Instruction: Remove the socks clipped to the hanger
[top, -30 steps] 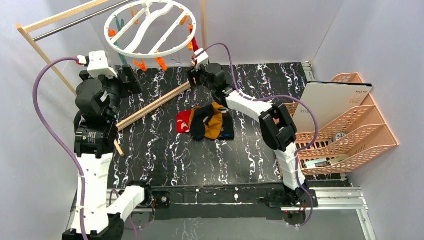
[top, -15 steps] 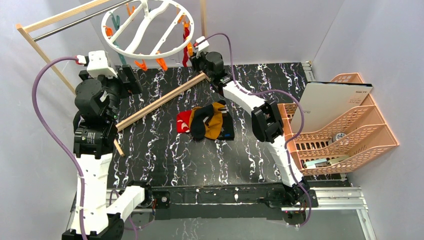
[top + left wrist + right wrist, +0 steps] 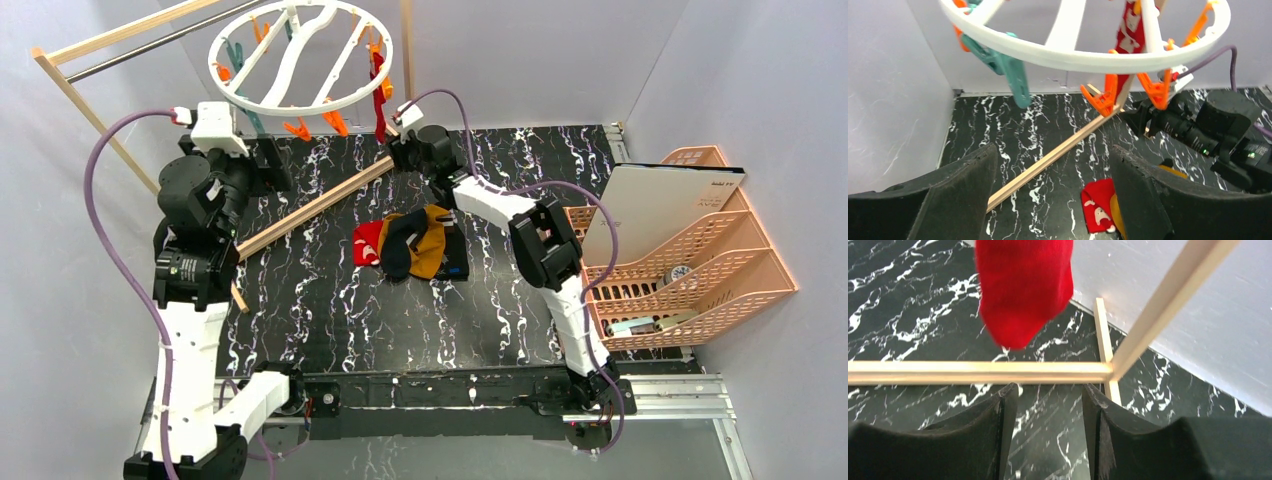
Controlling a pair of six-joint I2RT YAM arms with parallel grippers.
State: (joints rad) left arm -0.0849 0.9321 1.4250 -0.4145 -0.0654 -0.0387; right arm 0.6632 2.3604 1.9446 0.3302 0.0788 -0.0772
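**A:** At the far left of the table [image 3: 330,300], how does the left gripper [image 3: 264,163] stand?

**B:** Raised below the near rim of the hanger [image 3: 212,60], fingers wide apart, nothing between them. Its own camera looks up at the white ring [image 3: 1073,56] with a teal clip [image 3: 1015,80] and orange clips [image 3: 1103,97] hanging from it.

**A:** And the socks?

**B:** One red sock [image 3: 379,95] hangs clipped at the ring's right side. A wooden bar [image 3: 310,210] lies slanted on the table under the ring.

**A:** Further right?

**B:** The right gripper [image 3: 396,150] sits just beside the sock's lower end. In the wrist view its fingers [image 3: 1003,415] stand apart with a gap, gripping nothing, and the red toe [image 3: 1023,285] dangles ahead of them, not touching.

**A:** Anything on the tabletop?

**B:** A pile [image 3: 405,245] of red, black and mustard socks lies mid-table, near that arm. At the far right stands a peach plastic tray [image 3: 700,270].
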